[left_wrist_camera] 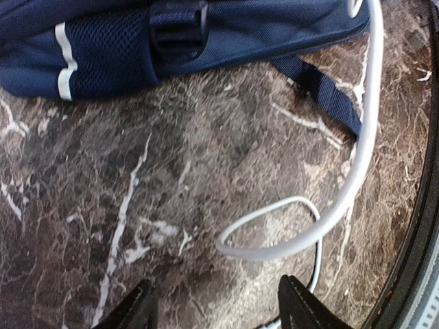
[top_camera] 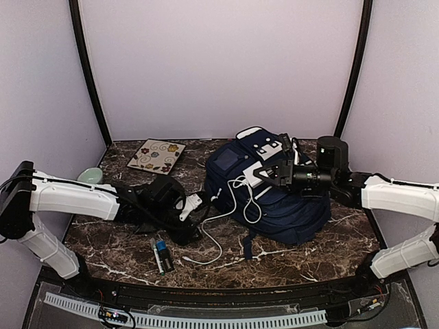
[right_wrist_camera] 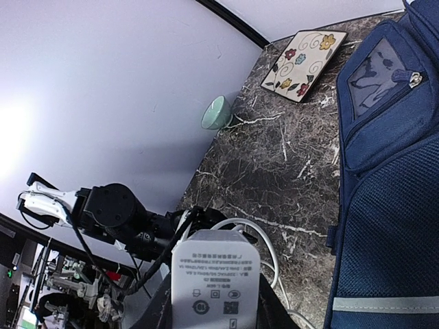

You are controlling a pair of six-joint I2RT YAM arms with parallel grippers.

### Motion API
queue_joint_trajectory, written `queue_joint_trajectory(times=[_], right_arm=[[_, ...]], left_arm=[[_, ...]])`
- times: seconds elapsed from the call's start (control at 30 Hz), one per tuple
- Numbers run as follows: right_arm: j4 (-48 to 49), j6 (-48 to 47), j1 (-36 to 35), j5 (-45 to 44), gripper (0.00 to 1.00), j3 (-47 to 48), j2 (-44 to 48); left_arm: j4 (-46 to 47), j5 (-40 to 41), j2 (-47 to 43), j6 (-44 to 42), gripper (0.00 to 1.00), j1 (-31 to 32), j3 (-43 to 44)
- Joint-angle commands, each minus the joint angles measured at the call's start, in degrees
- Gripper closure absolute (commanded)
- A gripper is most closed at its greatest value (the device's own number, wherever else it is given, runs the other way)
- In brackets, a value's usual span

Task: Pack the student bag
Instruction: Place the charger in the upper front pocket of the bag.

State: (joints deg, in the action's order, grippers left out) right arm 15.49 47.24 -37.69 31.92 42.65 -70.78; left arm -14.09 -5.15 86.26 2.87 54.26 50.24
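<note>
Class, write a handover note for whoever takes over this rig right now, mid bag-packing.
Left tool: open, empty, low over the table by the cable.
Right tool: shut on the white charger, above the student bag.
Done: charger gripped; nothing visibly packed.
Left: get charger and trailing cable into the bag; small stationery lies unpacked near the front edge.

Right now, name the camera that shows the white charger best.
Right wrist: the white charger fills the foreground, label facing the lens, in the right gripper. Top external shows it small over the student bag. Left wrist shows only white cable.
</note>
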Motion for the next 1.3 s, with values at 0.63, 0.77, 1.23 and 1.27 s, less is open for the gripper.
queue_joint_trajectory(times=[0.63, 0.77, 1.23, 1.27], right_arm=[[-2.5, -1.2, 2.4, 1.2, 1.00, -0.5, 7.3], [-4.2, -2.3, 5.2, 4.6, 1.00, 2.1, 10.7], [-37.2, -25.1, 8.5, 2.4, 1.00, 15.6, 22.5], [-39.3, -25.0, 9.0, -0.7, 1.00, 15.8, 23.9]], left_arm=[[29.8, -9.3, -1.0, -10.0, 1.00, 0.4, -6.3], [24.5, -13.5, -2.8, -9.7, 1.00, 1.1, 1.1], [21.2, -18.3, 15.5, -6.5, 1.00, 5.1, 42.0], [21.6, -19.6, 17.6, -5.8, 1.00, 5.4, 44.2]])
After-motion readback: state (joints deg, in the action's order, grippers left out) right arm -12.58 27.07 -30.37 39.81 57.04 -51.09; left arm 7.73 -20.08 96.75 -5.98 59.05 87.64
